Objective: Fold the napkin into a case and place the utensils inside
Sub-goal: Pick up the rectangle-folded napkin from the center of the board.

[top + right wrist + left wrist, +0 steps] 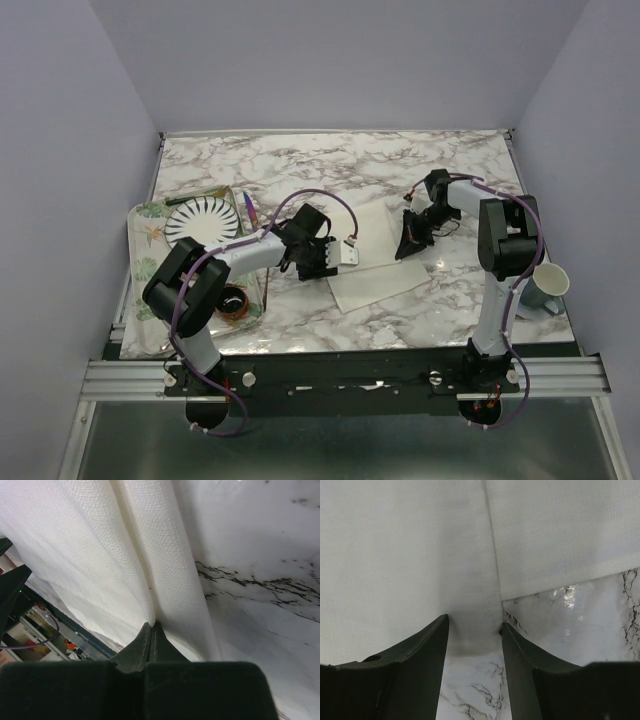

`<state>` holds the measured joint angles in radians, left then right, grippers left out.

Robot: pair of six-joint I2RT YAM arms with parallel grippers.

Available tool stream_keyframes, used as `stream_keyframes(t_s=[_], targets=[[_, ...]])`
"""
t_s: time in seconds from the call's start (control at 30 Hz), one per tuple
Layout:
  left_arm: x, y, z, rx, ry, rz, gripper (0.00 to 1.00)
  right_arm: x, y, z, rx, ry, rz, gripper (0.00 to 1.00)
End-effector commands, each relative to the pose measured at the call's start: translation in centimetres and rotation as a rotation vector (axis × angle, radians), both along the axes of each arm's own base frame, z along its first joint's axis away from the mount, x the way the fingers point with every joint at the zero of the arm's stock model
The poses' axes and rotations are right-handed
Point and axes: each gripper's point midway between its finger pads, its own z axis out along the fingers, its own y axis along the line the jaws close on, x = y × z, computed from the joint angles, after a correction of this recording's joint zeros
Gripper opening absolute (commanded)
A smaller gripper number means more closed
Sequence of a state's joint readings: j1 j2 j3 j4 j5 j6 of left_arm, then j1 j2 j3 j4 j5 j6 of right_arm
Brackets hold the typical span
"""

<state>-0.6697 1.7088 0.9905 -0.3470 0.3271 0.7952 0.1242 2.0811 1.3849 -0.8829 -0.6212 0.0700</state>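
Black fingers of the right gripper (152,627) are pressing together at the bottom centre, pinching a raised fold of the napkin (100,555). The left gripper (474,622) is holding its jaws apart, cloth lying between them. The napkin is resting mid-frame on the marble table (300,165); the purple utensil (246,207) is lying at the left beside the tray (150,225).

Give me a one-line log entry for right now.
stage: folding napkin | left gripper: jaws open astride cloth edge | right gripper: jaws shut on napkin | utensils: beside plate, not yet in
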Motion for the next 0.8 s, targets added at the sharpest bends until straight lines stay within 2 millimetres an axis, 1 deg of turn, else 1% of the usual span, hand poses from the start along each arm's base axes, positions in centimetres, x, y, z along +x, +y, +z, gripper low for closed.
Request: stream_keyframes(t_s=[0.0, 0.07, 0.2, 0.43, 0.67, 0.77], targets=[[-0.4, 0.9, 0.9, 0.025, 0.024, 0.038, 0.58, 0.9, -0.1, 0.8, -0.001, -0.043, 0.009, 0.01], [-0.8, 1.0, 1.9, 0.010, 0.021, 0.037, 0.58, 0.9, -0.1, 0.8, -0.002, -0.044, 0.009, 0.01], [-1.6, 1.0, 2.1, 0.000, 0.052, 0.043, 0.57, 0.9, -0.1, 0.8, 0.001, -0.042, 0.009, 0.01], [-1.9, 0.6, 1.3, 0.001, 0.099, 0.059, 0.56, 0.9, -0.1, 0.8, -0.001, -0.042, 0.008, 0.01], [-1.8, 0.7, -0.7, 0.035, 0.141, 0.085, 0.56, 0.8, 0.0, 0.9, 0.002, -0.041, 0.008, 0.01], [-1.6, 0.6, -1.0, 0.036, 0.146, 0.094, 0.56, 0.8, -0.1, 0.9, 0.000, -0.041, 0.008, 0.01]])
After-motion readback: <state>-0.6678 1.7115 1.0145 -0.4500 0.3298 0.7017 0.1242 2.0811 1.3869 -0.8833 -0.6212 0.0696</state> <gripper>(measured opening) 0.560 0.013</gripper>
